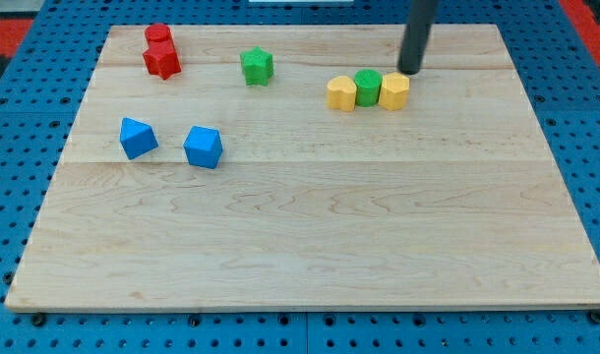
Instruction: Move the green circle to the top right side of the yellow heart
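The green circle (368,88) stands on the wooden board (310,226) near the view's top right. It sits between two yellow blocks and touches both. The yellow heart (341,93) is on its left and a yellow hexagon (394,91) is on its right. My tip (410,71) is at the end of the dark rod, just above and to the right of the yellow hexagon, close to it but apart from the green circle.
A green star (257,66) lies left of the trio. Two red blocks (161,51) sit together at the top left. A blue block (137,137) and a blue block (203,147) lie at the left. Blue pegboard (15,147) surrounds the board.
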